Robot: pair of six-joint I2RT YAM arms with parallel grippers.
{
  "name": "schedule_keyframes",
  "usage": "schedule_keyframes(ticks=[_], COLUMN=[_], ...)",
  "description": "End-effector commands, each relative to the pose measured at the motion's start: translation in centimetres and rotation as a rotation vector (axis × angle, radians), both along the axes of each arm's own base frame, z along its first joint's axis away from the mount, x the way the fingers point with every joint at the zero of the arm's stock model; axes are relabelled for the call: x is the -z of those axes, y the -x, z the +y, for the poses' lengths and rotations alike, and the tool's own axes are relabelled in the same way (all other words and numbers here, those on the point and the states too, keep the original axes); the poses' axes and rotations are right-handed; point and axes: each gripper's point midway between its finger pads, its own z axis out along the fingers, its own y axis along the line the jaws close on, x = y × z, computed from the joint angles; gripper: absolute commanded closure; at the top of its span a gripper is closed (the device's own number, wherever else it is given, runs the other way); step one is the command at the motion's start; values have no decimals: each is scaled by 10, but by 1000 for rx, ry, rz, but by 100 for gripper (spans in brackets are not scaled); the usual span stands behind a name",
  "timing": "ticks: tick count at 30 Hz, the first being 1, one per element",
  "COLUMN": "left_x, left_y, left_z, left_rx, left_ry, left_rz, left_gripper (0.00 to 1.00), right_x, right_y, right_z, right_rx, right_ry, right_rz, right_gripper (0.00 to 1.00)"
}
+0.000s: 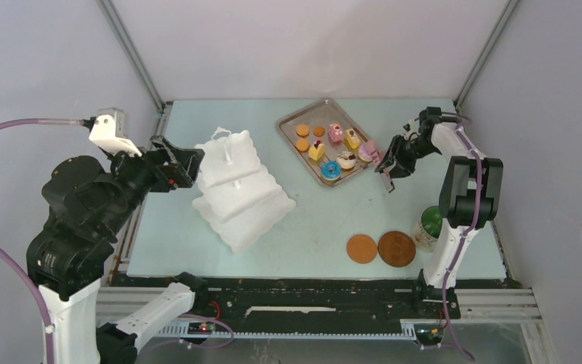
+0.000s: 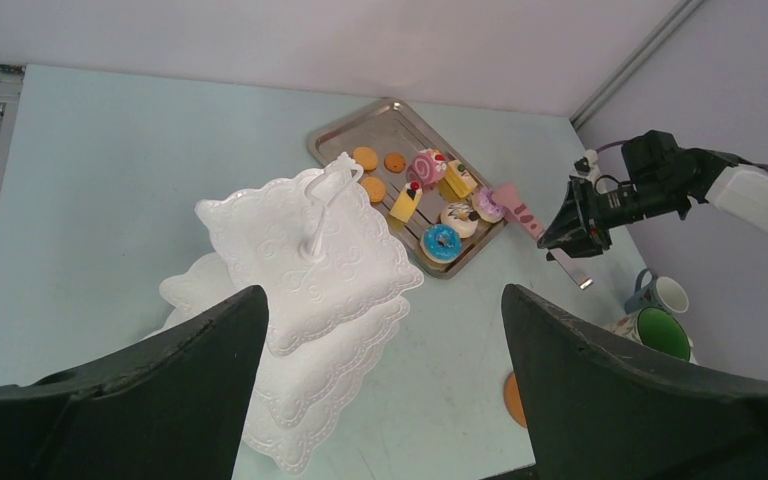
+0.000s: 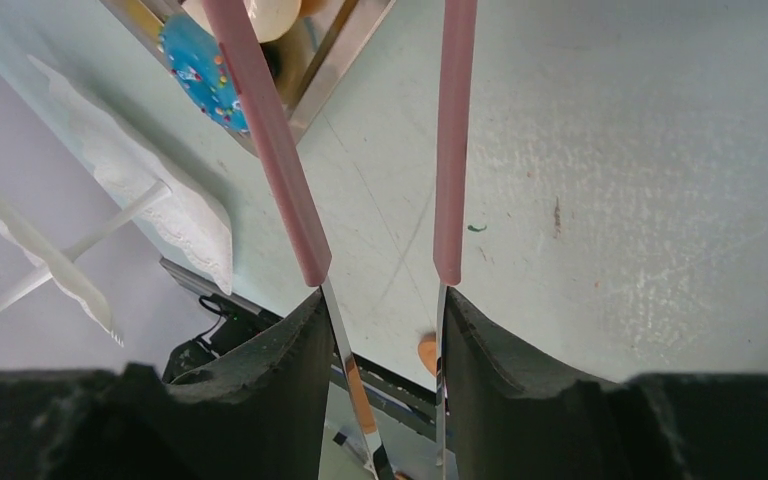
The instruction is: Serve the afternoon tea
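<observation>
The white three-tier scalloped stand (image 1: 239, 186) stands left of centre and also shows in the left wrist view (image 2: 305, 250). My left gripper (image 1: 186, 163) is open and empty just left of it. Orange biscuits (image 1: 302, 130), cake slices (image 1: 317, 150), a blue doughnut (image 1: 330, 170) and a pink doughnut (image 1: 367, 152) lie on the silver tray (image 1: 292, 121). My right gripper (image 1: 389, 163) is shut on the pink tongs (image 3: 270, 130), whose arms stand apart and reach over the tray's right edge near the pink doughnut. Two brown coasters (image 1: 361, 249) lie at front right.
The green-lined mug (image 1: 428, 225) stands by the right arm's base. A small white cup (image 2: 665, 293) stands behind it; the arm hides it in the top view. Bare table lies between the stand and the coasters.
</observation>
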Motion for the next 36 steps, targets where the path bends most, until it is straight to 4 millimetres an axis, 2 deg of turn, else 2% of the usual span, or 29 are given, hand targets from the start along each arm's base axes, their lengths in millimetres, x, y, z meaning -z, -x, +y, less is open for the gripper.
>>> schedule_keyframes(ticks=[1, 7, 16, 32, 36], left_x=[-9, -16, -14, -12, -11], left_y=[1, 4, 2, -1, -1], left_z=[-1, 0, 0, -1, -1], left_rx=[14, 21, 15, 12, 14], left_ry=[-9, -14, -22, -21, -21], left_rz=[-38, -63, -63, -58, -55], left_gripper=[5, 5, 5, 5, 5], right_x=[-11, -10, 3, 8, 5], right_y=[-15, -19, -20, -30, -31], right_z=[5, 11, 2, 10, 10], right_rx=[-19, -43, -37, -28, -23], right_ry=[26, 50, 85, -4, -17], right_rz=[-42, -33, 0, 13, 8], right_gripper=[56, 57, 56, 56, 64])
